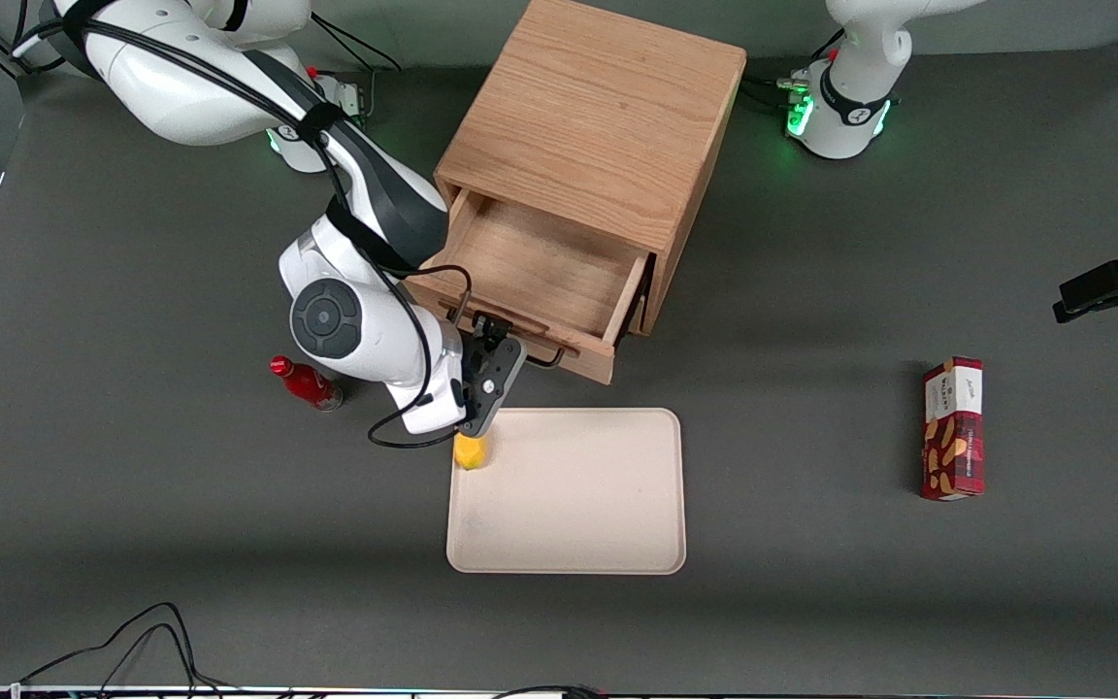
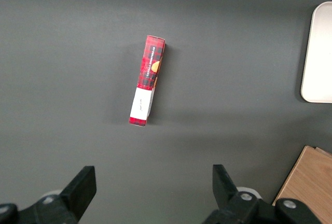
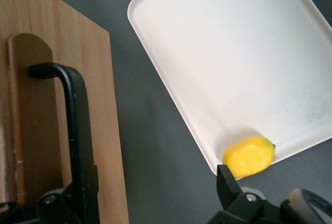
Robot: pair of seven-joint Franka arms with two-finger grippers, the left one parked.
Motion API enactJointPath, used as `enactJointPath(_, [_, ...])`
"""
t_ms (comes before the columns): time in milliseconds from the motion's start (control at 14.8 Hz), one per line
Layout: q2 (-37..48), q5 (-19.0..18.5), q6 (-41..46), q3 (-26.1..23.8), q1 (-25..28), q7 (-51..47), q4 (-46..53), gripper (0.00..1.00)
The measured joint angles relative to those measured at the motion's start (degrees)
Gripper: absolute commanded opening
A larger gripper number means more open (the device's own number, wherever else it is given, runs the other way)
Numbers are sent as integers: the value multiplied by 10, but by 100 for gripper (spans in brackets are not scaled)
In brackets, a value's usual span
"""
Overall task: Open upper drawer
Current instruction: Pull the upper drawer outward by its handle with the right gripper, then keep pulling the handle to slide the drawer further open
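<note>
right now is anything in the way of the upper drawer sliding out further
Nothing touches it yet, but the tray lies on the table just in front of the upper drawer, with a lemon on its nearest corner. The gripper is at the drawer's black handle. The drawer front rides above the tray, so it likely clears.

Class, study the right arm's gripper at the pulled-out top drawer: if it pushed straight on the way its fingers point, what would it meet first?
Probably the thin black wire handle on the front of the light-oak upper drawer. The gripper sits right at it, one finger showing beside the handle; the remaining gap cannot be judged.
</note>
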State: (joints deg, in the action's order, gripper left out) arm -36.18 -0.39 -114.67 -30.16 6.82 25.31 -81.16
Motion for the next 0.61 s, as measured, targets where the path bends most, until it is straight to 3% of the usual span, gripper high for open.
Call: enactJointPath(610, [-4, 0, -1, 5, -13, 0, 6, 100])
